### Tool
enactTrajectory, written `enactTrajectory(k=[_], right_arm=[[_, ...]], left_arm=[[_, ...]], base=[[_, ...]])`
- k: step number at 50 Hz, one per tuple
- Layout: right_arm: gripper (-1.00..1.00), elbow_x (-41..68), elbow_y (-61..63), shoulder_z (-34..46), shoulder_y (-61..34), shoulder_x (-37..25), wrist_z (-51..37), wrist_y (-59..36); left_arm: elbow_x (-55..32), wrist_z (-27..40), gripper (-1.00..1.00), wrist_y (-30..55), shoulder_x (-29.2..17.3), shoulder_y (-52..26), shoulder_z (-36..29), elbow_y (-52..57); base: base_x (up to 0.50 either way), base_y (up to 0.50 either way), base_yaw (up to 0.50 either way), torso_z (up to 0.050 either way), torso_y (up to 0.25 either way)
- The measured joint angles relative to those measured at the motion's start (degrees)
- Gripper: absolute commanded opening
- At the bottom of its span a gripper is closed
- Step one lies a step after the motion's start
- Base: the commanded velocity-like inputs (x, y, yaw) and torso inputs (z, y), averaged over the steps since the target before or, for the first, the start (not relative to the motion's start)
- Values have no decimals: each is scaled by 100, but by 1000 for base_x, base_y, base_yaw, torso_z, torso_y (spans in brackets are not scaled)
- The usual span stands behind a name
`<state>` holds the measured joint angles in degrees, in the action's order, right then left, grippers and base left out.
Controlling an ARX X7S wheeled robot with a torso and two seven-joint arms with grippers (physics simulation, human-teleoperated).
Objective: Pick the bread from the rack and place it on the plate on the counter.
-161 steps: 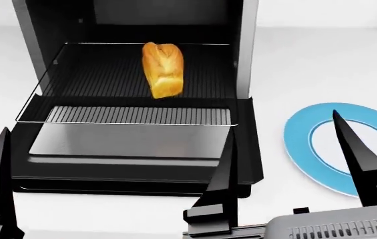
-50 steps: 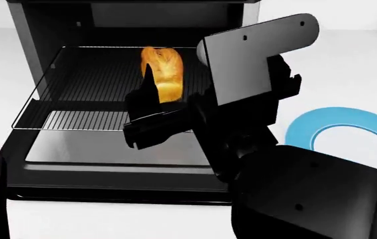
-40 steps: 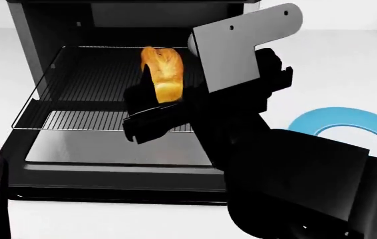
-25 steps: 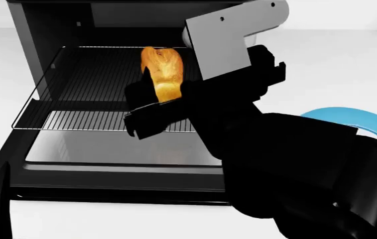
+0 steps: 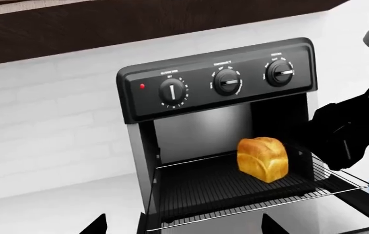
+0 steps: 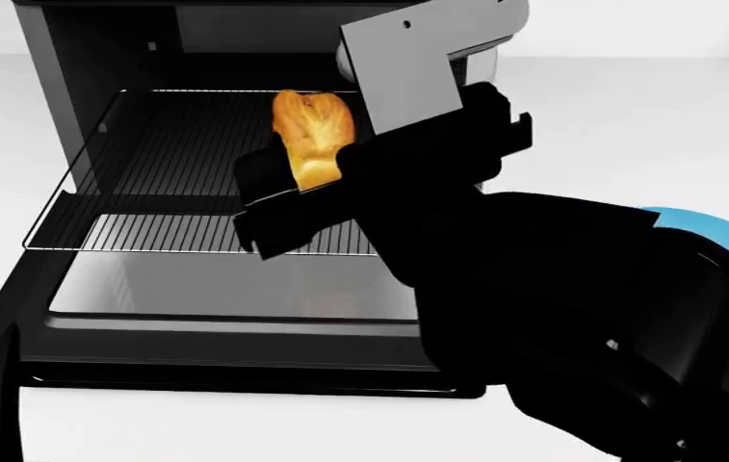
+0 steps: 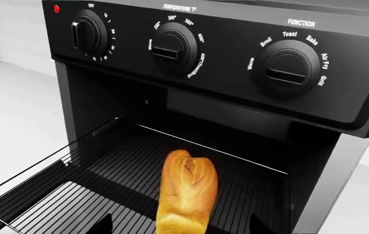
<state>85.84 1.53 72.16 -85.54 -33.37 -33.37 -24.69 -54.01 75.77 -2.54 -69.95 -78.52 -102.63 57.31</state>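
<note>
The bread (image 6: 313,133) lies on the rack (image 6: 159,192), which is pulled out of the open toaster oven. It also shows in the left wrist view (image 5: 263,158) and the right wrist view (image 7: 185,192). My right gripper (image 7: 181,227) is open, with one finger on each side of the loaf's near end. In the head view the right gripper (image 6: 315,183) is partly hidden by its own arm. My left gripper (image 5: 184,227) is open and empty, low in front of the oven. Only a sliver of the blue plate (image 6: 714,233) shows on the white counter (image 6: 634,115).
The oven's glass door (image 6: 236,289) lies open flat below the rack. The black control panel with three knobs (image 7: 171,46) hangs above the opening. The oven's side walls (image 6: 63,106) flank the rack. My right arm covers much of the head view.
My right arm has reached further into the oven opening. Its fingers now flank the loaf's near end, and the arm covers more of the plate. The bread has not moved.
</note>
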Motion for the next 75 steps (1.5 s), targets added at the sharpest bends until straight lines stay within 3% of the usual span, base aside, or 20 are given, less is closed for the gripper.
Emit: enactTrajectory(k=[33, 75], right_arm=[[100, -237, -1525, 258, -185, 806, 724, -243], [100, -519, -2628, 433, -117, 1365, 1262, -204]], left_arm=[[119, -57, 100, -121, -97, 98, -104, 4], [217, -85, 100, -152, -38, 226, -224, -31]], base=[[0, 0, 0, 0, 0], [0, 0, 0, 0, 0]])
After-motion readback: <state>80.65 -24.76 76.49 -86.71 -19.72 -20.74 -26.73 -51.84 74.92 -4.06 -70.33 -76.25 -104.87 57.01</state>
